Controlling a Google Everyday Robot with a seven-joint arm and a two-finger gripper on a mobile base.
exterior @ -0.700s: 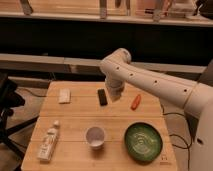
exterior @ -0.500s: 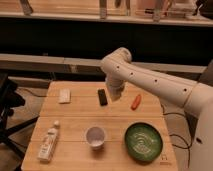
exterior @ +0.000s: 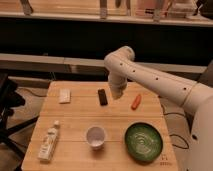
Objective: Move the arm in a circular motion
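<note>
Your thick cream-white tubular arm (exterior: 150,80) reaches in from the right, its gripper (exterior: 118,93), state impossible to tell, hanging over the far light wooden table (exterior: 75,125) between small black bar (exterior: 102,96) and orange stick (exterior: 136,101).

The arm (exterior: 152,80) is cream-white, built of thick rounded tubular segments with a smooth, slightly glossy shell; small dark dots run in a row along its long segment, spaced fairly evenly; the elbow is a rounded, bulbous joint, brightest on top where the light falls; toward the right edge the arm widens into a broad shoulder and body of the same cream colour, greyer in shade along the underside; the short tip narrows a little; the gripper (exterior: 118,94) sits at that tip's low end, near the middle of the view, pale like the rest
</note>
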